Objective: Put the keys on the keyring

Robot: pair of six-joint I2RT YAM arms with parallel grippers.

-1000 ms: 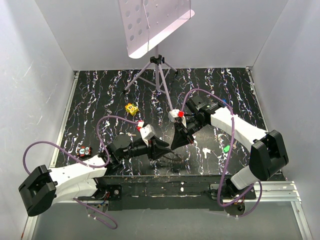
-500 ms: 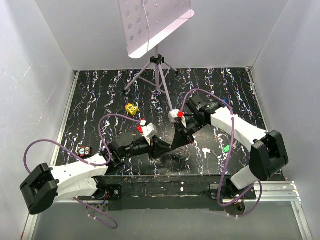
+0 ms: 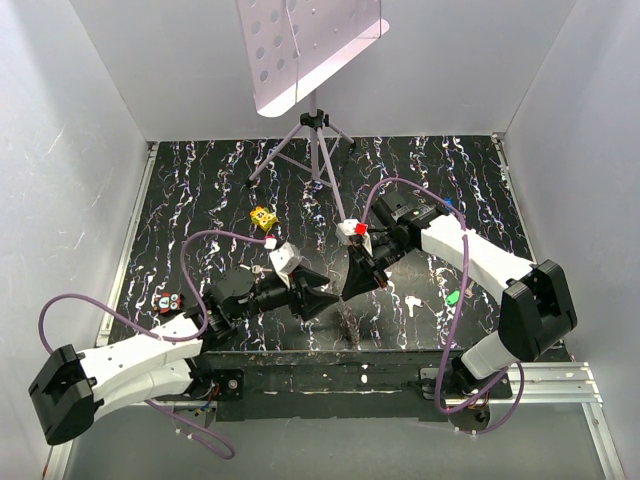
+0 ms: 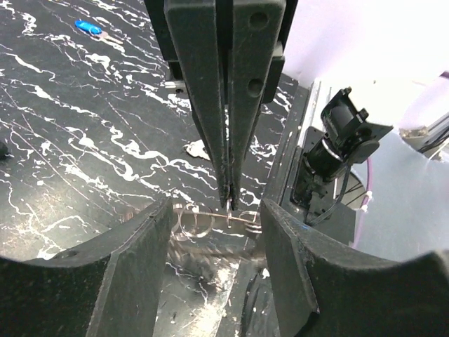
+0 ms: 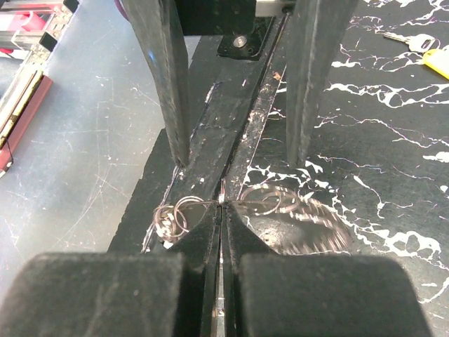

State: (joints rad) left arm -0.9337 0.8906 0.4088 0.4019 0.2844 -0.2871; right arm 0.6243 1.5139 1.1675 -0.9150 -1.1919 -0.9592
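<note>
Black marbled table (image 3: 200,200), near edge | I see right gripper (image 5: 221,203) clamped on keyring (image 5: 263,200) | left gripper (image 4: 217,210) parted, straddling it

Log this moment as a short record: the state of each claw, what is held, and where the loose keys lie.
left claw: open, holding nothing, fingers either side of the right claw's tip
right claw: shut on the keyring
keyring: thin wire loops, partly blurred, pinched over the near edge of the mat
green key: loose on the mat, right of both claws
blue key: loose on the mat, well away from the claws
keys on keyring: cannot tell, too blurred
</note>
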